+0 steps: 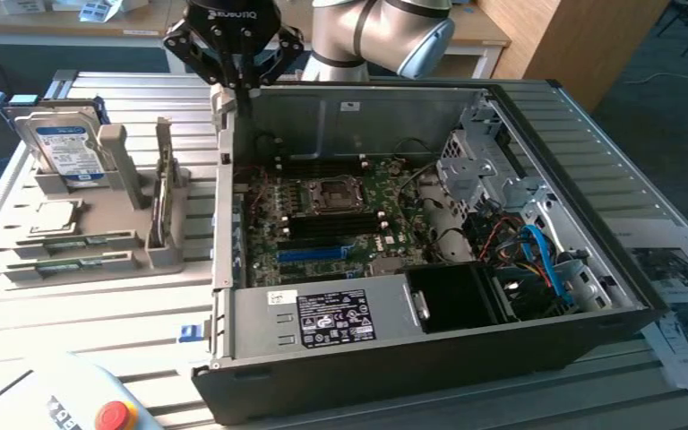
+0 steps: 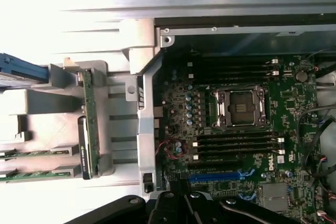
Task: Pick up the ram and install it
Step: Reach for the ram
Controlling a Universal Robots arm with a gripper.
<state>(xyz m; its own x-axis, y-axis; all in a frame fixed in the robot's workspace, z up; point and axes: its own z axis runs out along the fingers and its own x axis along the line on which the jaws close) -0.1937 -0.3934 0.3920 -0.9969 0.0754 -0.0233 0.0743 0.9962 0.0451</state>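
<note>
Gripper [image 1: 244,86], black, two-fingered: fingers pinched together, nothing between them, touching nothing. It hangs over the left part of the open black computer case [image 1: 440,345].

The thin green circuit-board ram stick [image 1: 67,242] sits on edge in the grey plastic holder [image 1: 141,258] on the slatted metal bench [image 1: 105,313]. It is well below the gripper, off toward the exterior view's left, with a second like it just beside. It is not yet picked up.

Judgement: the pick likely goes best with fingers spread before descent, squarely straddling the stick's flat faces, then a straight lift.

The green motherboard [image 2: 294,98] and its black memory slots [image 2: 236,142] lie beneath the gripper.
</note>
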